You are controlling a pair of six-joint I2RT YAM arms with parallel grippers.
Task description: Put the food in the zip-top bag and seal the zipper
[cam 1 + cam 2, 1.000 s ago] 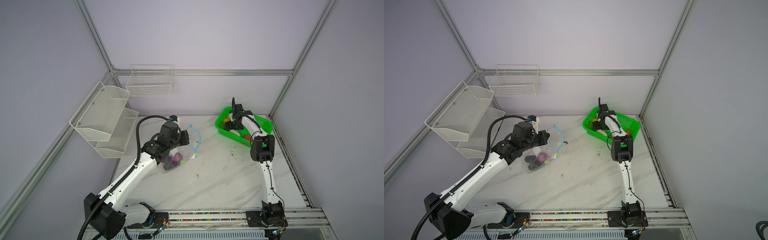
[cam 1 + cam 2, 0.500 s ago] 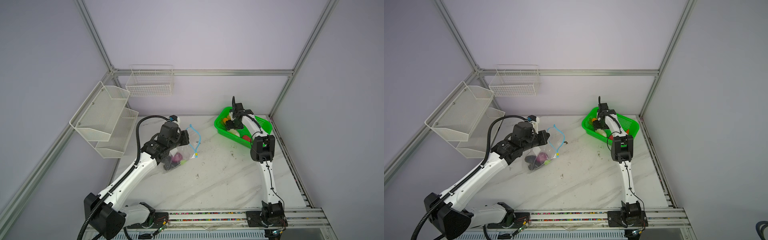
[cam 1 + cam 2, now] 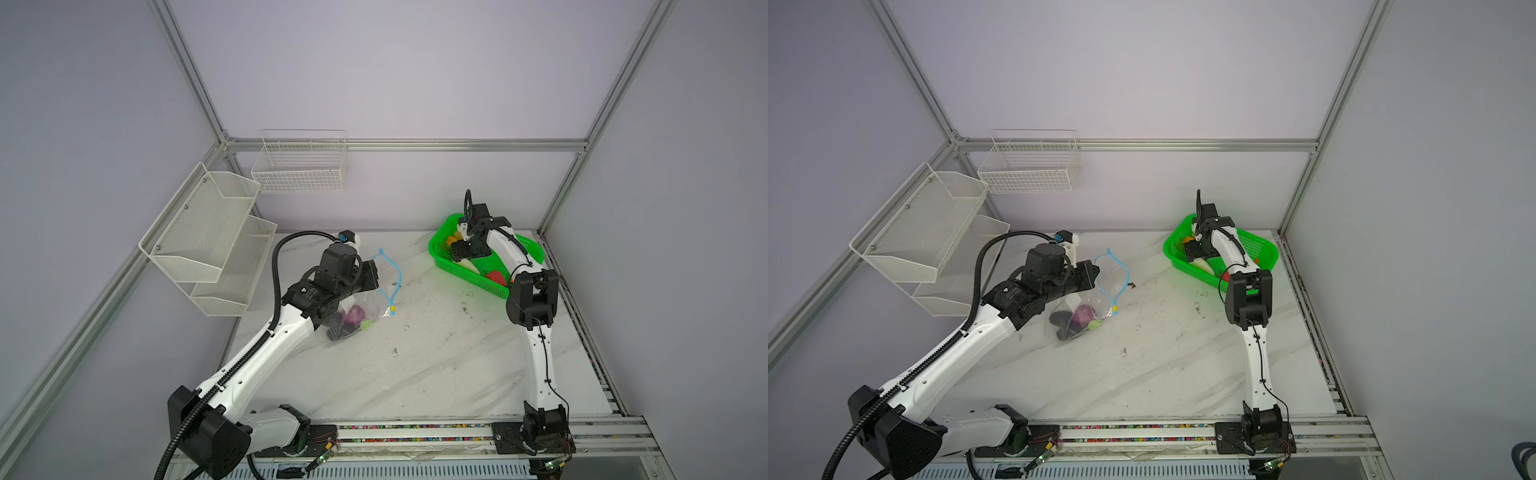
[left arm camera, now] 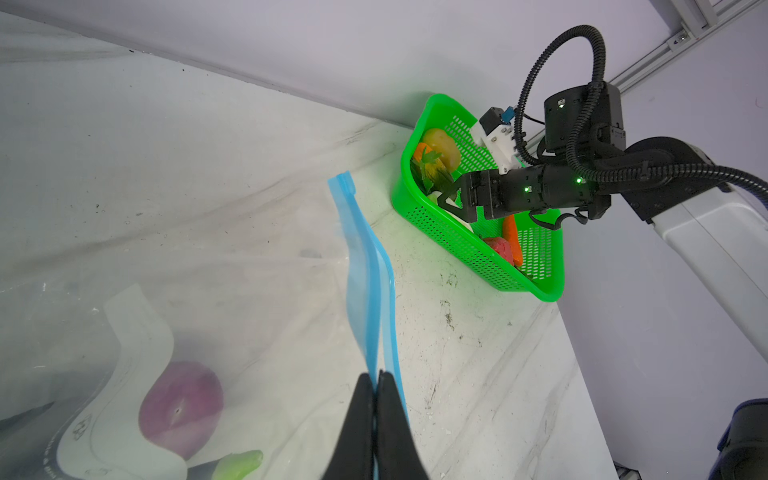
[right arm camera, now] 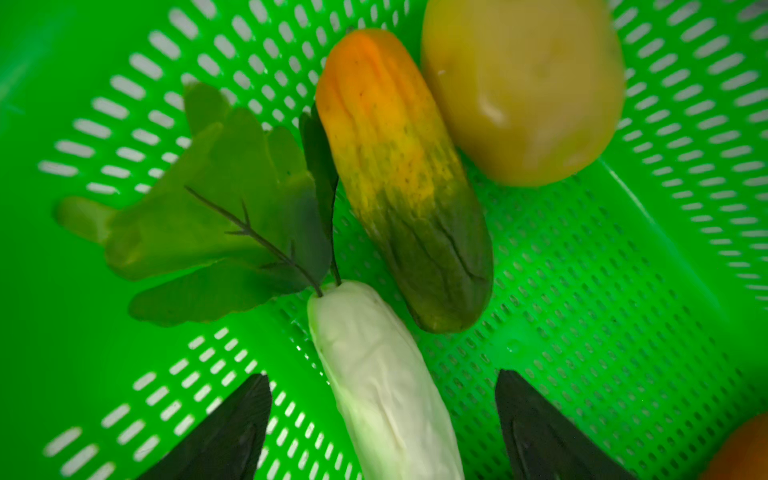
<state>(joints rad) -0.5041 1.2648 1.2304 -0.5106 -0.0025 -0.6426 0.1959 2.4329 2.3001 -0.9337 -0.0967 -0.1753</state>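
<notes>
Left gripper (image 4: 376,380) is pressed together, pinching the zipper (image 4: 365,270) on its light-blue strip. The strip's two sides gape into a loop, so the zip-top bag (image 3: 370,297) mouth is open. The bag lies on the marble table (image 3: 415,365) left of centre, with the yellow slider (image 3: 392,309) at the strip's near end. Inside it: purple onion (image 4: 180,409), green piece (image 4: 237,463), dark piece (image 3: 1061,318), partly behind the white label (image 4: 137,345).

Right gripper (image 5: 381,374) is down in the green basket (image 3: 465,277) at back right, well apart from the bag. Its fingers are spread either side of the white radish (image 5: 382,386), with a gap on both sides, not touching.

Crowding it: an orange-green papaya-like piece (image 5: 399,174) just beside the radish's leaf end, the radish leaves (image 5: 216,208) splayed toward the basket wall, and a yellow potato-like piece (image 5: 523,87) beyond. Carrot (image 4: 512,239) and red piece (image 4: 498,249) sit at the basket's other end. Wire racks (image 3: 208,237) hang on the left wall.
</notes>
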